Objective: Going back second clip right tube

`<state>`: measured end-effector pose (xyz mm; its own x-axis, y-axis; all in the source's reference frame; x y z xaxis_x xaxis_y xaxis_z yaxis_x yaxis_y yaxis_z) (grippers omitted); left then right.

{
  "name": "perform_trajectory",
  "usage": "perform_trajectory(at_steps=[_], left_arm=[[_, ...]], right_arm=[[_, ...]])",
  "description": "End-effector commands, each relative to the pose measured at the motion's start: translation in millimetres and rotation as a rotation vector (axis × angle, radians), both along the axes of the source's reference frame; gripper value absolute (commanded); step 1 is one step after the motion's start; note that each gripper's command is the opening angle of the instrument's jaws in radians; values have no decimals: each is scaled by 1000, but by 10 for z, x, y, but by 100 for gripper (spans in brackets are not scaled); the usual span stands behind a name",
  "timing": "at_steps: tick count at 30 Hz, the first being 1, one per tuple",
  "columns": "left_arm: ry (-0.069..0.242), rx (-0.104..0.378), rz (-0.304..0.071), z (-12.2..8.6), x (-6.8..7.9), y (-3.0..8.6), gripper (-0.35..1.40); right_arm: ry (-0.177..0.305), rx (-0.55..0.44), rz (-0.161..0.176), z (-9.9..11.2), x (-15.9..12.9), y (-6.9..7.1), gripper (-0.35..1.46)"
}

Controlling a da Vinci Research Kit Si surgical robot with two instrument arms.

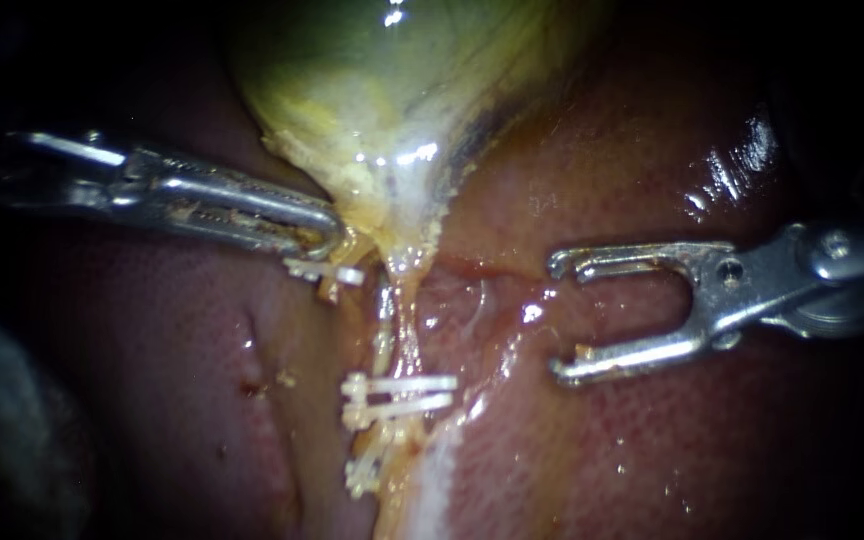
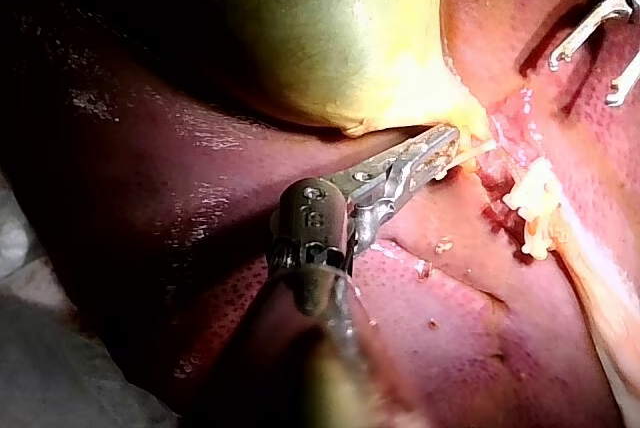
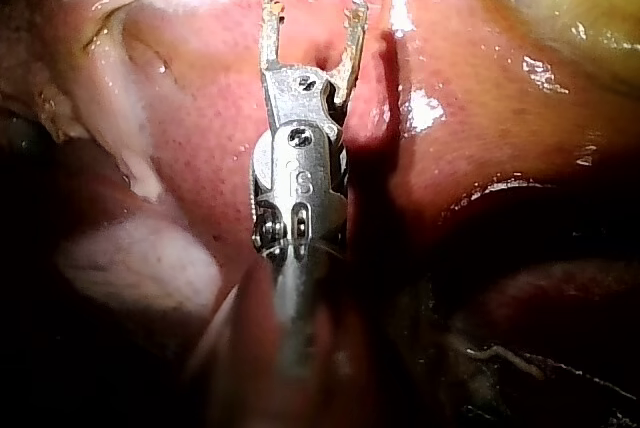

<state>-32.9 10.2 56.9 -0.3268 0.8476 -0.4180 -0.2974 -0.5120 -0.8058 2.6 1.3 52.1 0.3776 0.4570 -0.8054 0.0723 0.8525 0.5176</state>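
Your right instrument [image 1: 558, 320] hangs over the liver [image 1: 652, 460] with its jaws spread wide and empty, apart from the tube [image 1: 399, 325] on its right side. That tube runs down from the gallbladder [image 1: 372, 90] and carries two white clips [image 1: 399, 394] close together across it. Your left instrument [image 1: 327, 236] has its jaws pinching the gallbladder at its narrow lower end, with a lone clip [image 1: 324, 270] just below them.

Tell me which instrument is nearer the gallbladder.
Left. The left instrument grips the gallbladder at its narrow end; the right instrument sits apart over the liver, jaws open and empty.
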Motion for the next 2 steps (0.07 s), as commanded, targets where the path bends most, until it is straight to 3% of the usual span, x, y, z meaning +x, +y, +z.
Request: perform_trajectory(at_steps=[1,2], left_arm=[[0,1,1,0,1,0,-35],[-1,1,1,-1,2,0,-35]], right_arm=[[0,0,0,0,0,0,50],[0,0,0,1,1,-1,50]])
